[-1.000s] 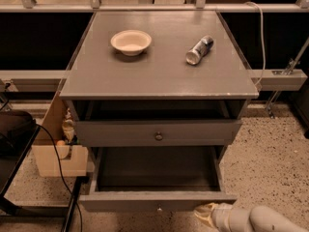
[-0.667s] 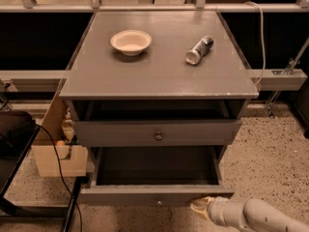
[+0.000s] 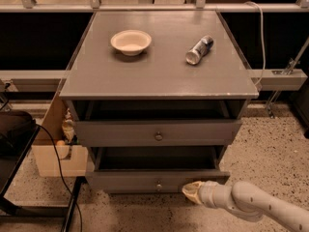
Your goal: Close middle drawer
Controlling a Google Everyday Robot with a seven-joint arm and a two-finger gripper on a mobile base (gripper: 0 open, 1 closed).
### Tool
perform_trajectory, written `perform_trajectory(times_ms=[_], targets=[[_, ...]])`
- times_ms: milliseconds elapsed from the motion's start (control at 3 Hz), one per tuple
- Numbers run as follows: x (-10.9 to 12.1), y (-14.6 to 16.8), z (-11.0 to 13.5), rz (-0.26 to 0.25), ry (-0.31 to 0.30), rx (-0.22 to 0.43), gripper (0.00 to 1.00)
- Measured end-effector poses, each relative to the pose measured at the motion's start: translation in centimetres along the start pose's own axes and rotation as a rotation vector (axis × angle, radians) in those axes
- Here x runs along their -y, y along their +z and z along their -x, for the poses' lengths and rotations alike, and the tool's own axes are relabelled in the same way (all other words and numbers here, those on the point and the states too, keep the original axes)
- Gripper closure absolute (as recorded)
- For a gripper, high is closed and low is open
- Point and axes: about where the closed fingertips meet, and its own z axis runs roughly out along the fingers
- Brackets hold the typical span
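The middle drawer (image 3: 125, 181) is a wide grey drawer with a small round knob (image 3: 158, 184). It stands partly pulled out, with its dark inside showing above its front. My gripper (image 3: 191, 191) comes in from the lower right on a pale arm. Its cream fingertips are together and press on the drawer front just right of the knob, holding nothing. The lowest drawer is hidden below.
The uppermost drawer (image 3: 116, 132) also stands slightly out. A cream bowl (image 3: 131, 41) and a lying can (image 3: 199, 50) rest on the cabinet top (image 3: 159, 79). A cardboard box (image 3: 50, 156), a black cable (image 3: 60, 170) and a dark object (image 3: 14, 134) are on the left.
The middle drawer has slid inward towards the cabinet, showing less of its inside. My gripper has moved forward and to the left with it, staying against its front.
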Motion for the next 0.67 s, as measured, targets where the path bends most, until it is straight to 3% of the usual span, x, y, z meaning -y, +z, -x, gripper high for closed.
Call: perform_trajectory(times_ms=[667], targets=[[1.0,0.7,0.3,-0.014,-0.025,0.003,1.0]])
